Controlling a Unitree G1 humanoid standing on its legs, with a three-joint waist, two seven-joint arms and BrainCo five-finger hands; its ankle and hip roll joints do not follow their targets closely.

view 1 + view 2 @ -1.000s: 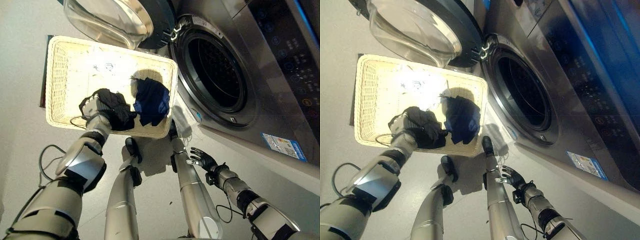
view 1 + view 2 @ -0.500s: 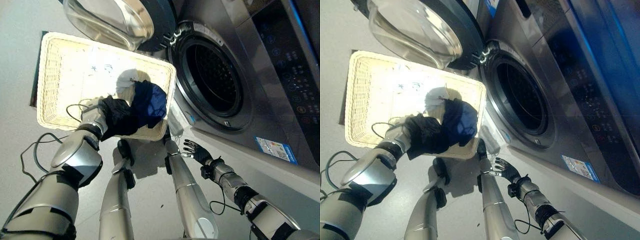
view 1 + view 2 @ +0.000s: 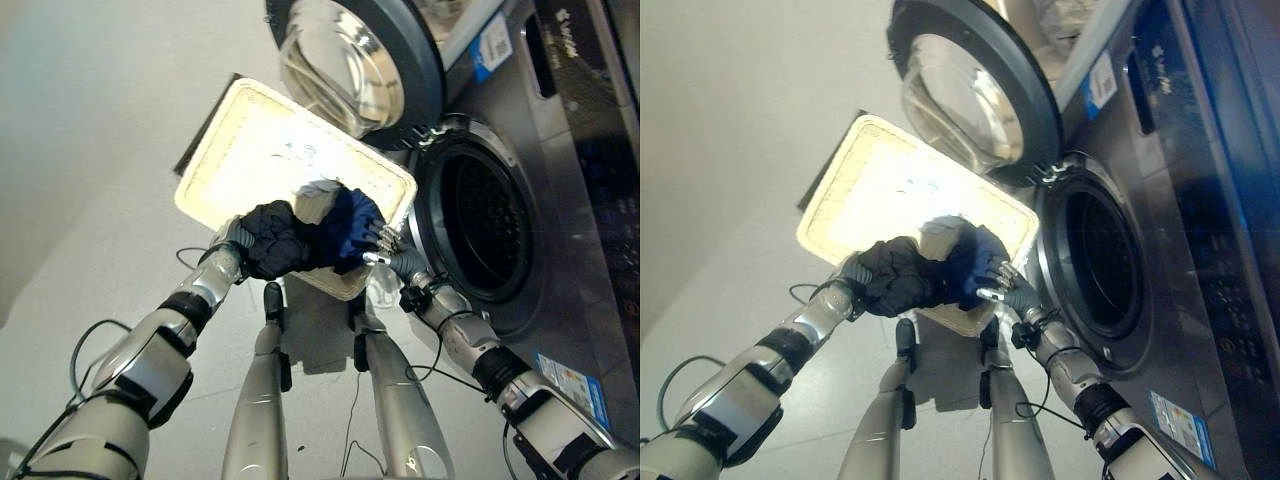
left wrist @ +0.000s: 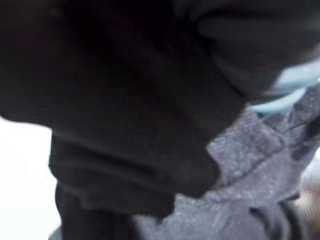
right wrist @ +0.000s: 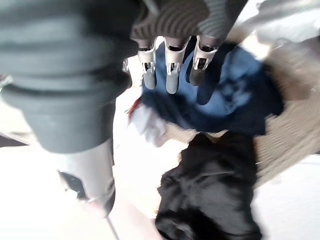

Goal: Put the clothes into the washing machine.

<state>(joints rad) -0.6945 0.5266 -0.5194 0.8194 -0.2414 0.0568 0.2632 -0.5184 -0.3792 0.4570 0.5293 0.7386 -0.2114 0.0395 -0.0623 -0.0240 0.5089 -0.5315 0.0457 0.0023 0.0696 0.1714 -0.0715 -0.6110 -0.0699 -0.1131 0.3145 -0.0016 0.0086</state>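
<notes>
Risen from the basket point(image 3: 215, 165), the left hand point(image 3: 238, 240) grips the black garment point(image 3: 275, 240) while the right hand point(image 3: 385, 252), fingers straight, hovers over the blue garment point(image 3: 345, 225), which could slide off before reaching the drum point(image 3: 485, 235).

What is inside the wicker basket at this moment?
Over the wicker basket, near its washer-side edge, are a black garment, a blue garment and a pale piece. Whatever lies under them is covered.

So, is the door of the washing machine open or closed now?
Open. The round glass door is swung away from the washing machine, and the dark drum opening is uncovered beside the basket.
</notes>
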